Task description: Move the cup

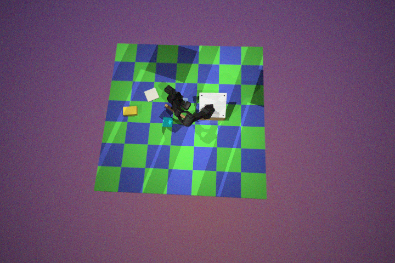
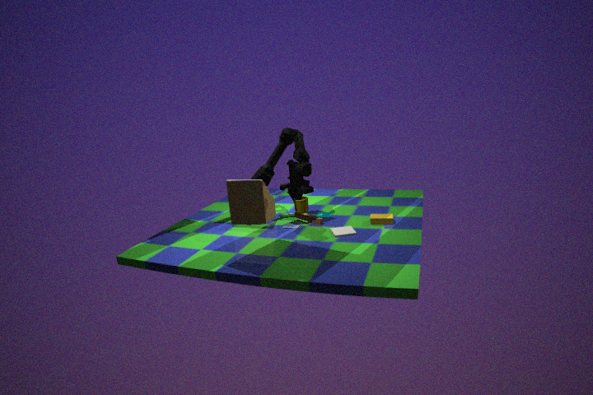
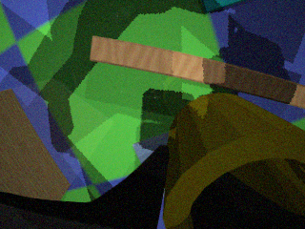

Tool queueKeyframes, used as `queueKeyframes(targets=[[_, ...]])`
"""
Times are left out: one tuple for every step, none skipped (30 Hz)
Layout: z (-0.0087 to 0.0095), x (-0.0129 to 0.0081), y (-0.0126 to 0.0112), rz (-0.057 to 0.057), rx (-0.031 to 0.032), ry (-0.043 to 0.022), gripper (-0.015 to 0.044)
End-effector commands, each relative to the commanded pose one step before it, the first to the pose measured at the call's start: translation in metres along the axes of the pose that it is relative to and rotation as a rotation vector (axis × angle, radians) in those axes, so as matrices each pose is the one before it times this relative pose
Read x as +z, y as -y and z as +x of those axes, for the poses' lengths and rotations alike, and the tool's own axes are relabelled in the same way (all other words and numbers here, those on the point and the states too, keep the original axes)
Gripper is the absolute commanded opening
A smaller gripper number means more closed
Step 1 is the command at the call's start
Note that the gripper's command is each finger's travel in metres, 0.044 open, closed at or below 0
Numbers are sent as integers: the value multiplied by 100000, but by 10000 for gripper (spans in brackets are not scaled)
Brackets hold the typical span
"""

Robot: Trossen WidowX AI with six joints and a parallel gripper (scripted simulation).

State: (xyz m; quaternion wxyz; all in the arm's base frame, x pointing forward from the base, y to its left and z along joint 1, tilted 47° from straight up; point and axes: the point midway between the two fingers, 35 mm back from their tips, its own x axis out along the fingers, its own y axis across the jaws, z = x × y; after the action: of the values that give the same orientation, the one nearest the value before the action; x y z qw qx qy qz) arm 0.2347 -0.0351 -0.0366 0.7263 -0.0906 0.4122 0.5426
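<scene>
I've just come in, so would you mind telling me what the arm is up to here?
The gripper is closed on a yellow cup, holding it above the checkered board. A wooden bar lies near it. The cup has not been set down on a pad, and I cannot make out any marbles.
</scene>
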Motion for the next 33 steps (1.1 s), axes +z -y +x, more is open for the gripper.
queueKeyframes(targets=[[-58,1192,106,450,22,548,0],[-5,265,24,-5,6,14,0],[-5,267,23,-5,6,14,0],[-4,265,22,-5,6,15,0],[-4,263,21,-5,6,15,0],[-4,262,21,-5,6,15,0],[-4,262,21,-5,6,15,0],[-4,261,21,-5,5,15,0],[-4,261,21,-5,5,15,0],[-4,261,22,-5,5,14,0],[-5,261,22,-5,5,14,0],[-5,261,22,-5,4,14,0],[-5,261,22,-5,4,14,0],[-5,260,21,-5,4,14,0],[-5,260,21,-5,4,14,0],[-5,260,21,-5,4,14,0],[-5,260,21,-5,4,14,0],[-5,259,21,-5,3,14,0],[-5,259,21,-5,3,14,0],[-5,259,21,-5,3,14,0],[-6,292,23,-5,4,16,0],[-6,296,23,-6,4,16,0],[-6,293,22,-6,4,16,0],[-6,290,21,-6,4,16,0],[-6,289,21,-6,4,16,0],[-6,288,21,-6,3,16,0],[-6,288,20,-6,3,16,0],[-6,288,20,-6,3,15,0],[-7,288,20,-6,3,15,0],[-7,288,20,-6,2,15,0],[-7,287,19,-6,2,15,0],[-7,287,19,-6,2,15,0],[-7,287,18,-6,2,15,0]])
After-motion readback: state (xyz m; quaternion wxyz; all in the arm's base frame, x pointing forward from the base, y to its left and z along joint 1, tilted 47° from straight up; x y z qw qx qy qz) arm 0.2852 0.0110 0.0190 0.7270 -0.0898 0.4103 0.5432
